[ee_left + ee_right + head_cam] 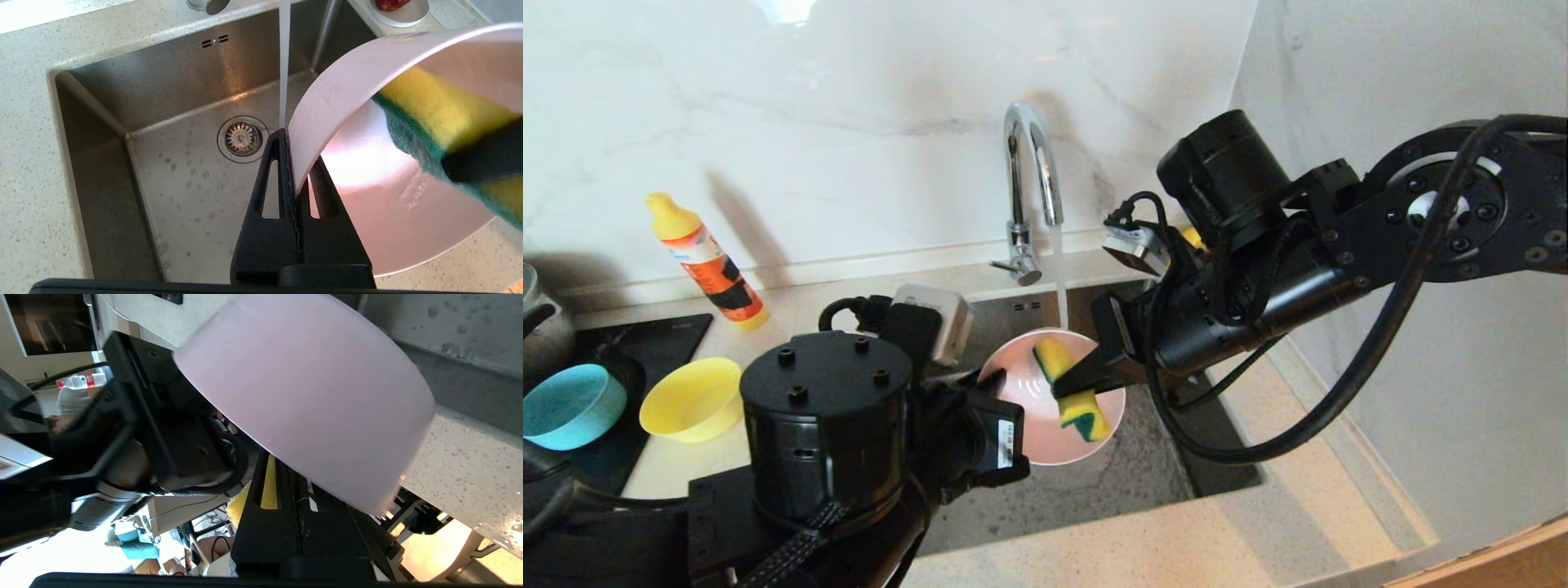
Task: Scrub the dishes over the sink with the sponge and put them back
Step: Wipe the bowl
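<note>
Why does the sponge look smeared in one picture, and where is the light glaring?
Left wrist view: the sponge is blurred, being close to the lens, and a bright sheen sits inside the pink bowl. Head view: the soap bottle casts a soft shadow on the marble wall. Right wrist view: the bowl's rim looks soft, and the background is washed out.

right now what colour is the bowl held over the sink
Pale pink bowl, clearest in the head view, with the sponge against its inside.
</note>
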`<state>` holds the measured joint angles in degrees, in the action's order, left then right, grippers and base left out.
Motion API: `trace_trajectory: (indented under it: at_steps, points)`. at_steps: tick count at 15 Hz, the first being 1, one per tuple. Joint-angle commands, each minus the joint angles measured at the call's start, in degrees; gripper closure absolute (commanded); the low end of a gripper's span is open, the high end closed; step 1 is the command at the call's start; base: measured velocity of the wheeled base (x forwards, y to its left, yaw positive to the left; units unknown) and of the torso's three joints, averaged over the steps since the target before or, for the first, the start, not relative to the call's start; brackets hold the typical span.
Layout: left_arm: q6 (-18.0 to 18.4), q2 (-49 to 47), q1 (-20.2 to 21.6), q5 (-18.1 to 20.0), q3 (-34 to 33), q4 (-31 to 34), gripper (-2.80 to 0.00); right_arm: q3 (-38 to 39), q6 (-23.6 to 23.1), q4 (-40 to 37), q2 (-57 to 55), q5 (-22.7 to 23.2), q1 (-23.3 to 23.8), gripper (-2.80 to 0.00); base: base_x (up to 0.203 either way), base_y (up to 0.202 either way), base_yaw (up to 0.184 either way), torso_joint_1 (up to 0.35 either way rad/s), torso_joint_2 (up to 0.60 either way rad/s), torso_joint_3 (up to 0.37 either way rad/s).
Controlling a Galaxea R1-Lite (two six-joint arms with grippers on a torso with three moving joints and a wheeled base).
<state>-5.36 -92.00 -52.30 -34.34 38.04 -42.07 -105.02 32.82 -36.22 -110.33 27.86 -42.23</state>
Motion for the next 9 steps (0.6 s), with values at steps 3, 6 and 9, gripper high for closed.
trace_trajectory:
  at_steps: [3, 6, 9]
  points:
    - [-0.42, -1.70, -0.26, -0.28, -0.94, -1.00, 0.00, -1.14, 0.14, -0.42, 1.07, -0.08, -0.05, 0.00, 0.000, 0.000, 0.000, 0.000, 0.00, 0.000]
    - [-0.70, -2.30, -0.26, -0.38, -1.34, -2.83, 0.00, -2.15, 0.14, -2.64, 2.07, -0.08, -0.14, 0.00, 0.000, 0.000, 0.000, 0.000, 0.00, 0.000]
    - [-1.05, -1.86, -0.17, -0.46, -1.39, -2.95, 0.00, -0.73, 0.06, -3.56, 4.00, -0.17, -0.05, 0.00, 0.000, 0.000, 0.000, 0.000, 0.00, 0.000]
